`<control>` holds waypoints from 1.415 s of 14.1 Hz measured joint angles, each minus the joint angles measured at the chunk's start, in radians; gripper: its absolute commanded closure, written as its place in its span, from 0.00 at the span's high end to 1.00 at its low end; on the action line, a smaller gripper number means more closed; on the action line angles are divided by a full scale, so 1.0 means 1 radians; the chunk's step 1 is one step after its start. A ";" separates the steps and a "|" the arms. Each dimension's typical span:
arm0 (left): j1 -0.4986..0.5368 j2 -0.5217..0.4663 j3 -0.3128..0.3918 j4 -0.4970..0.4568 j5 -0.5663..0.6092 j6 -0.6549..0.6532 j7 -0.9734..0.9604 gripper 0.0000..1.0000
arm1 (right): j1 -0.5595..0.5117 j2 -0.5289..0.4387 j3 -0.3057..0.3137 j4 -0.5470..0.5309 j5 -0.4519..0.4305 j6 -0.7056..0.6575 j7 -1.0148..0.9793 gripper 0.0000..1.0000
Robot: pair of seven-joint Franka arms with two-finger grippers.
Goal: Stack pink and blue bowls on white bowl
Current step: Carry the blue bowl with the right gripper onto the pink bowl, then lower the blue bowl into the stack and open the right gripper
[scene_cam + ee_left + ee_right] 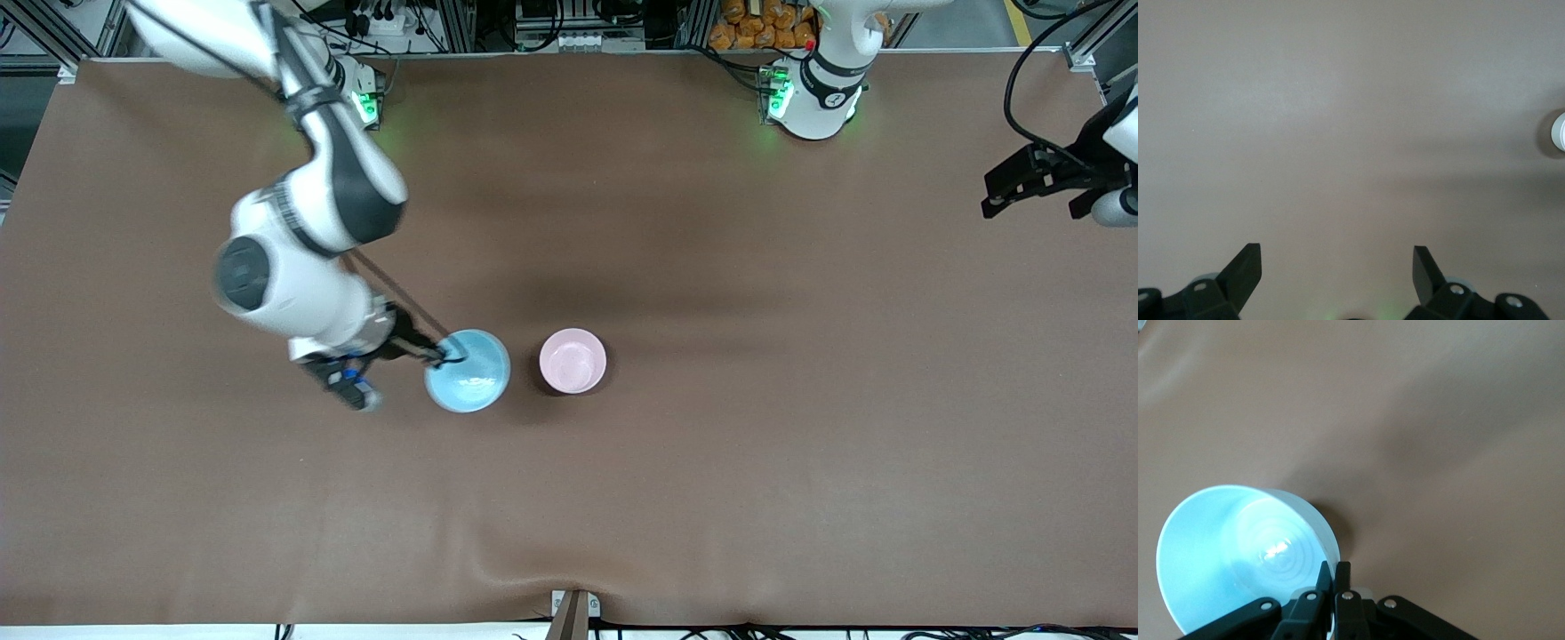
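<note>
My right gripper [447, 356] is shut on the rim of the light blue bowl [469, 372] and holds it tilted, well above the table. In the right wrist view the fingers [1333, 565] pinch the rim of the blue bowl [1238, 553], one inside and one outside. The pale pink bowl [573, 360] stands upright on the table beside it, toward the left arm's end. No white bowl shows in the front view. My left gripper [1000, 197] waits open and empty over the table's left-arm end, and also shows in its wrist view [1337, 252].
The brown table mat [711, 462] is bare around the bowls. A small pale round thing [1558, 132] shows at the edge of the left wrist view; I cannot tell what it is.
</note>
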 measured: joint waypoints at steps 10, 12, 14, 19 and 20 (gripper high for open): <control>0.000 0.002 0.018 0.000 0.000 0.018 0.028 1.00 | 0.209 0.081 -0.005 -0.184 0.000 0.393 0.158 0.00; 0.000 0.003 0.018 -0.002 0.000 0.018 0.025 1.00 | 0.237 0.102 -0.007 -0.185 0.000 0.411 0.180 0.00; 0.000 0.003 0.018 -0.004 0.000 0.018 0.017 1.00 | 0.258 0.117 -0.015 -0.185 0.000 0.421 0.185 0.00; 0.000 0.004 0.018 -0.006 0.000 0.018 0.013 1.00 | 0.351 0.127 -0.134 -0.185 0.000 0.425 0.185 0.00; 0.000 0.004 0.018 -0.006 0.000 0.018 0.013 1.00 | 0.362 0.128 -0.143 -0.185 0.000 0.425 0.185 0.00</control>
